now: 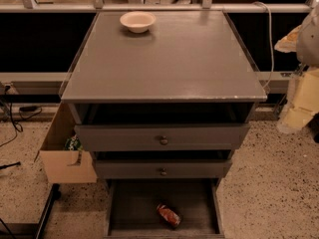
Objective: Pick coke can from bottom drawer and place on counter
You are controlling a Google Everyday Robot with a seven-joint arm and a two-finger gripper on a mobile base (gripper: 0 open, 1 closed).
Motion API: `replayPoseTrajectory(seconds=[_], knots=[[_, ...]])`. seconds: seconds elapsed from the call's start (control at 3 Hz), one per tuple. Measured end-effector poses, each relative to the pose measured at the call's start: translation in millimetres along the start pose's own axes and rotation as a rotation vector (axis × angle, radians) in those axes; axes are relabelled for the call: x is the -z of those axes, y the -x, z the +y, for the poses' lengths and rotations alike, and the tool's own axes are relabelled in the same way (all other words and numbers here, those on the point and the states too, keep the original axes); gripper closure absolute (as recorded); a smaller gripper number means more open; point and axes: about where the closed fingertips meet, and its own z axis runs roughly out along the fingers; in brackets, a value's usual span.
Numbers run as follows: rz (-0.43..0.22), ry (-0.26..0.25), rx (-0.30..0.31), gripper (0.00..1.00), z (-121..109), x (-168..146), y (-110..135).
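Down at floor level, you have the bottom drawer [132, 203] pulled out. The coke can [169, 215] lies on its side on the drawer's bare floor, a little right of centre and nearer the front, set at an angle. Above it sit two knobbed drawers [163, 140], with a dark recess between the upper one and the top.

The worktop [174, 59] is a flat grey slab, faintly glossy, with pale wear along its front edge. A cream bowl [137, 21] stands upright near its back edge, left of centre.

Your tool [304, 97] shows as a pale shape at the right edge of the view, off the cabinet's right side. It is spread, not clamped.

A cardboard box [65, 166] stands against the cabinet's left side on the speckled floor [269, 183]. Dark cables [15, 118] trail at far left, and a white cable [270, 39] hangs by the right rear corner.
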Motion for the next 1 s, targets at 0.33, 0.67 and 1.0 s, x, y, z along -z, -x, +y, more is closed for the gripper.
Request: replayPoseTrajectory(seconds=[0.33, 0.67, 1.0], knots=[[0.0, 0.0, 0.0, 0.0, 0, 0, 0], [-0.015, -0.011, -0.031, 0.0, 5, -14, -3], [-0.032, -0.007, -0.073, 0.0, 15, -46, -8]])
